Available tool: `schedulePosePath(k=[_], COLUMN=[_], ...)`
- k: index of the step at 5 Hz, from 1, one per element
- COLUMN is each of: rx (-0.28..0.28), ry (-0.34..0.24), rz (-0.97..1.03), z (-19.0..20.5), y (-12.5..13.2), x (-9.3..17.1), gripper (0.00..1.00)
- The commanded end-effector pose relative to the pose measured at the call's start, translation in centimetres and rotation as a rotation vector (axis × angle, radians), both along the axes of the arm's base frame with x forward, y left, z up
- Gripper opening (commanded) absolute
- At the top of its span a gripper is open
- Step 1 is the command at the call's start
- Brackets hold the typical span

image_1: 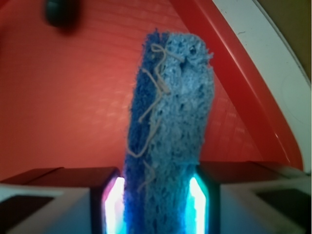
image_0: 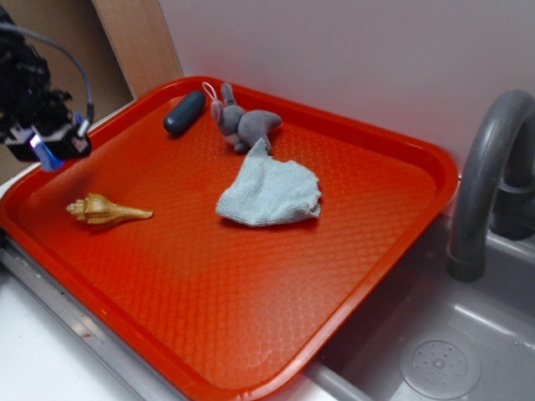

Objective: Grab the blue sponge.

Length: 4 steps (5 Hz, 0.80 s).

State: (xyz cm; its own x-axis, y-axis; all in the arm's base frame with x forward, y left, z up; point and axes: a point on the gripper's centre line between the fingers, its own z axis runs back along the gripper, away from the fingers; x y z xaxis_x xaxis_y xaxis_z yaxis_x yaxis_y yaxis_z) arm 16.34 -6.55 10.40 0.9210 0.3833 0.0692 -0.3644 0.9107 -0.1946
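The blue sponge (image_1: pixel 170 107) fills the middle of the wrist view, rough and porous, with pale threads across its face. It stands up from between the two lit fingers (image_1: pixel 105 195), which press on both its sides. My gripper (image_1: pixel 156 187) is shut on it, lifted above the red tray (image_1: pixel 73 112). In the exterior view the gripper (image_0: pixel 48 144) hangs over the tray's far left corner. There the sponge shows as a small blue block at its tip.
On the red tray (image_0: pixel 368 251) lie a tan seashell (image_0: pixel 107 210), a pale grey-blue cloth (image_0: pixel 269 194), a grey plush animal (image_0: pixel 247 125) and a dark navy capsule (image_0: pixel 184 112). A grey faucet (image_0: pixel 485 184) and sink (image_0: pixel 468 351) stand at the right.
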Motion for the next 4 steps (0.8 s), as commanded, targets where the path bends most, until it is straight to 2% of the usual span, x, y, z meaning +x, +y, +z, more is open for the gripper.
schedulePosePath(k=[1,2,3,4], rx=[-0.051,-0.07,-0.094,-0.201], ry=[-0.079,-0.14,-0.229,-0.267], rz=[-0.133,-0.163,-0.152,-0.139], z=[11.0,14.8,17.1,17.8], y=[-2.2,-2.8,-3.0,-3.3], x=[0.1,0.3,-0.2,-0.5], gripper=[0.0,0.0,0.0,0.0])
